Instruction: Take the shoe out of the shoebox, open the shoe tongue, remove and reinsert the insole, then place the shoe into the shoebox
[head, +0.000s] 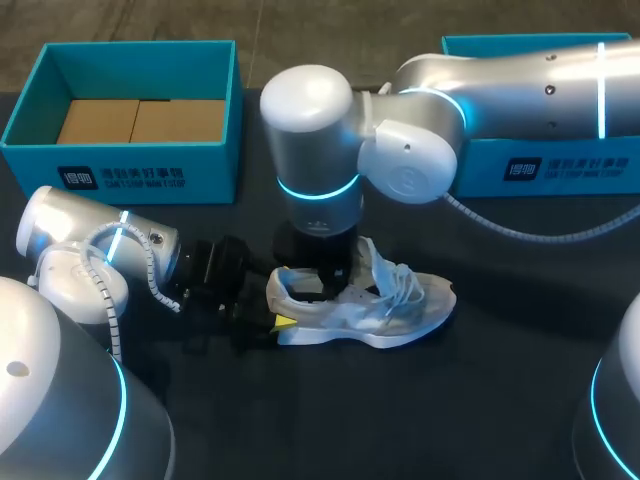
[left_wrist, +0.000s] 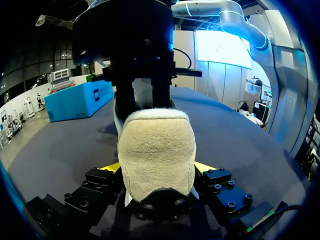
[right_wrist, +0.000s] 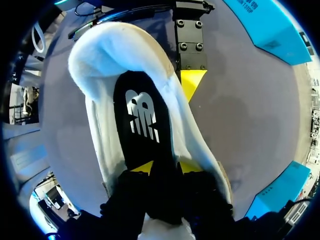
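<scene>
On the dark surface (head: 400, 420), the left claw (left_wrist: 157, 170), coming in from 9 o'clock, clamps both sides of the heel of the white shoe (head: 370, 310), whose toe points to 3 o'clock. The right claw (right_wrist: 161, 167) reaches down inside the shoe, closing on the black insole (right_wrist: 142, 120). Farther off, the open shoebox (head: 140, 175) stands at 11 o'clock from the shoe, and another teal box (head: 560, 165) at 2 o'clock.

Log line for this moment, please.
shoe: on table | left jaws: clamping heel | right jaws: closing on insole inside shoe
</scene>
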